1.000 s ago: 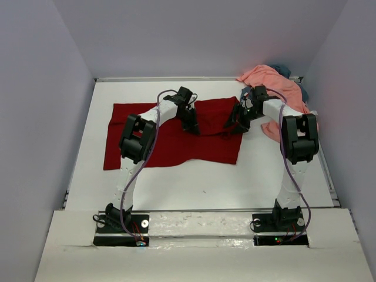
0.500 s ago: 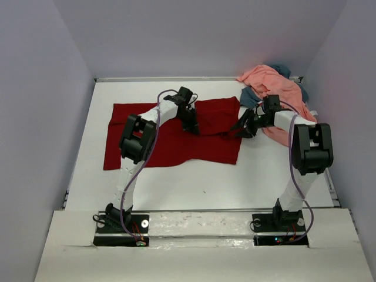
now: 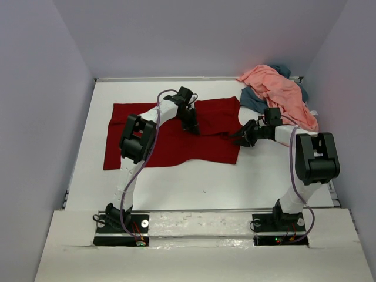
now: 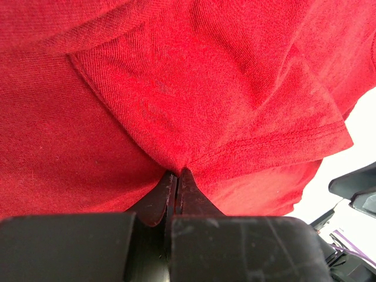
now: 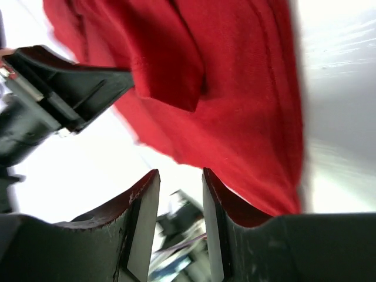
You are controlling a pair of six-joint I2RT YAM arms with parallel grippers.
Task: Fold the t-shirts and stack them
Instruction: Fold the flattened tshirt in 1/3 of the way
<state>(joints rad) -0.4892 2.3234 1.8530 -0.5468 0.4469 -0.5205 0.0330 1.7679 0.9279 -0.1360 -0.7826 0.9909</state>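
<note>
From above: dark red t-shirt [image 3: 176, 150] spread flat across the table [image 3: 194, 188], salmon pink t-shirt [image 3: 279, 88] heaped over slate blue-grey t-shirt [image 3: 254, 100] in far right corner
Left wrist: left gripper [image 4: 177, 174] pressed together, pinching a red fold
Right wrist: right gripper [image 5: 179, 176] spread, nothing between, beside the red edge

Bare table [image 3: 194, 182] along near edge; 2 heaped shirts [image 3: 275, 87] in far-right corner

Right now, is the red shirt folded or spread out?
Mostly spread: the red shirt lies flat on the table, cloth pinched in the left end effector.
</note>
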